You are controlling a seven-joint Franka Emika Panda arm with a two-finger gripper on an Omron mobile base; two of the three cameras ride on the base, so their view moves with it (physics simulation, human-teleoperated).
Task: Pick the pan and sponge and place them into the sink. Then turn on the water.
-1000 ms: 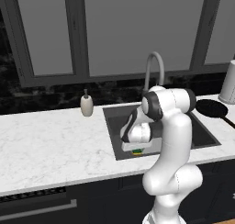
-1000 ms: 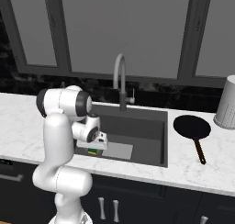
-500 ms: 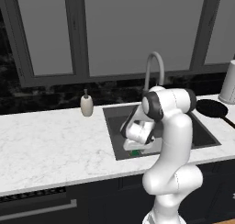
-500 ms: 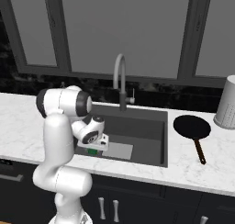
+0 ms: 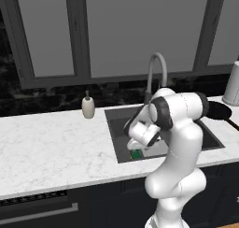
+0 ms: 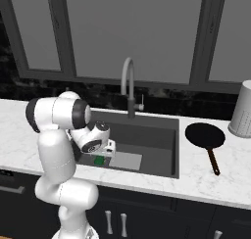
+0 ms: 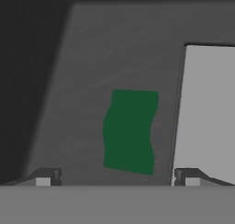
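We saw the sponge (image 7: 129, 131) flat on the sink (image 7: 82, 67) floor, lying free between the gripper's (image 7: 118, 178) wide-spread fingertips.

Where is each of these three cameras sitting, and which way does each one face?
Left base view: behind the arm's left, facing forward and down over counter and sink; the arm rises at lower right.
Right base view: behind the arm's right, facing the same sink, faucet and pan; the arm rises at lower left.
Hand view: on the hand, looking down at the sponge on the sink floor between the open gripper tips.
All three share the sponge.
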